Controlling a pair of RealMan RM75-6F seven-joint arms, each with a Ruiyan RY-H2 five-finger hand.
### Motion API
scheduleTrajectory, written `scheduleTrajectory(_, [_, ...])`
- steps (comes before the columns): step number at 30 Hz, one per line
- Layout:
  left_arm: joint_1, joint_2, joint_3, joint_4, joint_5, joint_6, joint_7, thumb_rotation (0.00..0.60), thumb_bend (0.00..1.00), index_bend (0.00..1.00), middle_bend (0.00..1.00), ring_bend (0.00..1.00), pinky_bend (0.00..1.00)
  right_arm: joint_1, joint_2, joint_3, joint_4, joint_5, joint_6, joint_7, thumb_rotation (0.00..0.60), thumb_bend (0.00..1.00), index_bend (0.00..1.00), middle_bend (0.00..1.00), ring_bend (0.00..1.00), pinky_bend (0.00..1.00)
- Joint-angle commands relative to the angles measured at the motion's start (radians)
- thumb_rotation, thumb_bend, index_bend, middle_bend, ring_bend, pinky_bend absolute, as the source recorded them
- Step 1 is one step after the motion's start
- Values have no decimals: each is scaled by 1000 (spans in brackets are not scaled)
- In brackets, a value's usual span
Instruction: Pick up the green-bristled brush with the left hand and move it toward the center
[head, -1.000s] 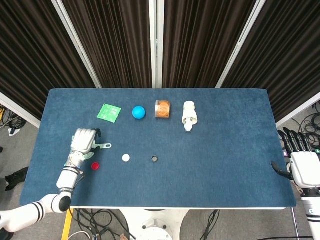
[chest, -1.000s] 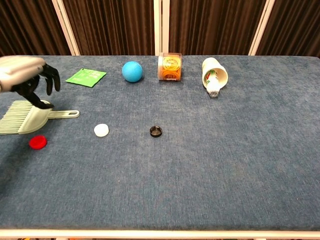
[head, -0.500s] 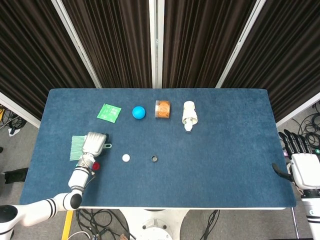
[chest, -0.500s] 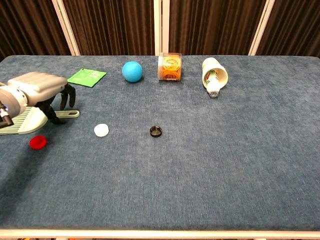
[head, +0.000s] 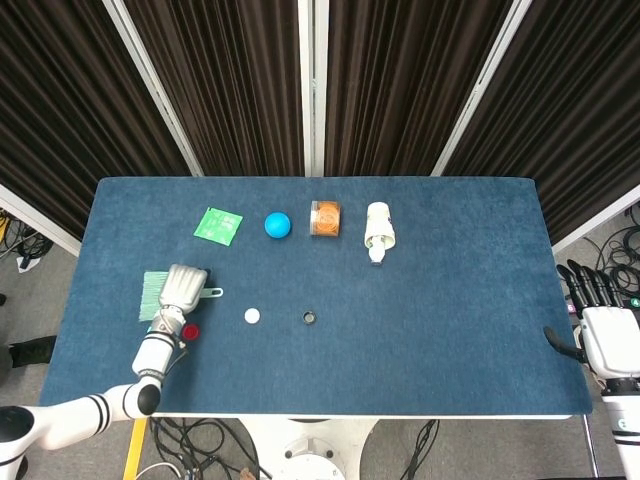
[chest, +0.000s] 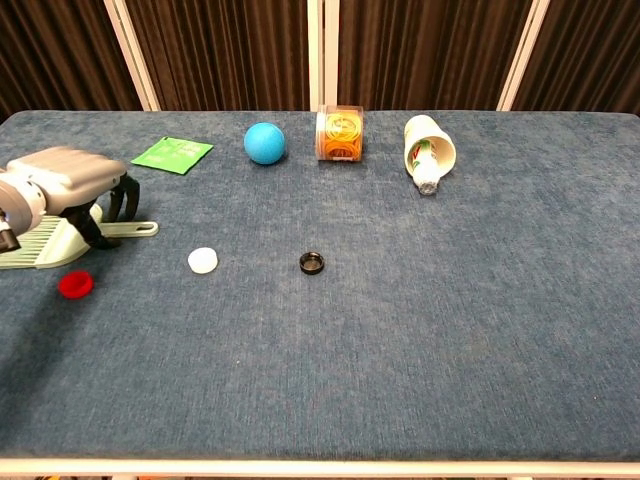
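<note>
**Left hand has moved onto the brush; brush not lifted**

Since a second ago the left hand (head: 184, 285) has come down and now sits over the body of the green-bristled brush (chest: 40, 242), which lies in the same spot as before. In the chest view the hand's (chest: 72, 180) dark fingers (chest: 122, 198) curl down around the brush where the body meets the handle, but whether they actually clamp it I cannot tell. The brush lies flat on the blue table (head: 430, 300), well to the left of the blue ball (head: 277, 225) and nearer the front edge, bristles pointing away from the ball, thin handle pointing toward the white cap (head: 252, 316).

Taking the blue ball as the marker: the green packet (head: 218, 224) lies just left of it, the orange-filled clear jar (head: 326, 219) just right, and the tipped white cup (head: 379, 229) right of the jar. The white cap sits in front of the ball, the small black ring (head: 310, 318) in front and slightly right, and the red cap (head: 190, 331) in front and left, close by the brush.

The right hand (head: 600, 325) hangs off the far right table edge, well away from the ball, holding nothing, fingers apart
</note>
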Motion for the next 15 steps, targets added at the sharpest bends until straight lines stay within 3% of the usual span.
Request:
scheduleTrajectory(1, [-5,-1,7,5,-5,-5,5,600,203,418,474,705,860,0,0,0,1,3,-1,1,600,161,0,21,0,0])
scheduleTrajectory(10, [-16,14,24,11,17,-49,-50,600,312,462,487,705,861,-4,1,0,4,4,2,9,600,159,0,22,0,0])
scheduleTrajectory(15, [3,38,36,18,117,-49,-185,600,393,514,534,710,865,-7,-1,0,7,3,6,17,600,153,0,24,0,0])
